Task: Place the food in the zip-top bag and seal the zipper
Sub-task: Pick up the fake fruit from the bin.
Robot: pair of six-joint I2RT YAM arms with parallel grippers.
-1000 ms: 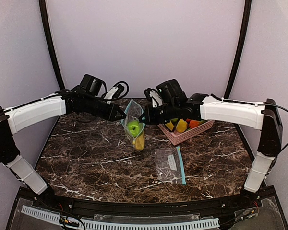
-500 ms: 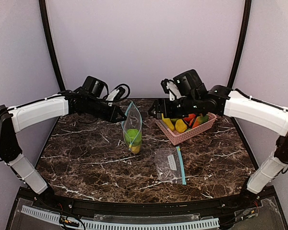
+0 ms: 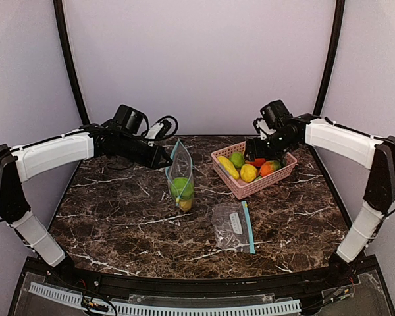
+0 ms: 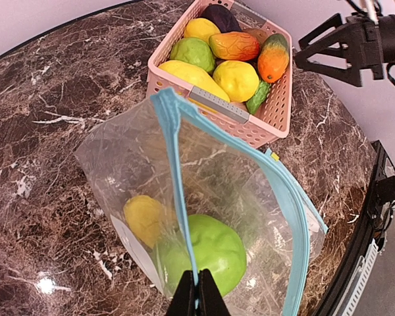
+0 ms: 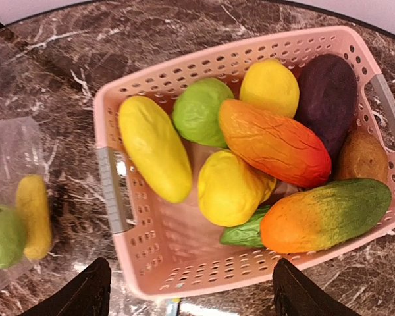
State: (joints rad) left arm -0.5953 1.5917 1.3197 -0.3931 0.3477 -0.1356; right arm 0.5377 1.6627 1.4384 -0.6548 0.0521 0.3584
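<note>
Left end effector [image 3: 166, 158] clenched on the zipper rim of the bag [image 3: 182, 172], holding it upright at frame centre on the tabletop [image 3: 118, 217]. Two pieces of food [image 3: 182, 188], green and yellow, sit inside; the rest lies in the basket [image 3: 250, 191], right of centre. Right end effector [image 5: 191, 289] released, jaws wide, above the basket.

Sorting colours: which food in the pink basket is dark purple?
The glossy dark purple oval toy, in a corner beside the round yellow one; no other is purple.

I count glossy toy fruits and vegetables [image 5: 273, 141]: nine visible in the basket, two bagged. Pink lattice plastic basket [image 5: 184, 273]: one. Clear zip-top plastic bags: two, namely upright bag [image 4: 112, 151] and flat bag [image 3: 230, 227].
</note>
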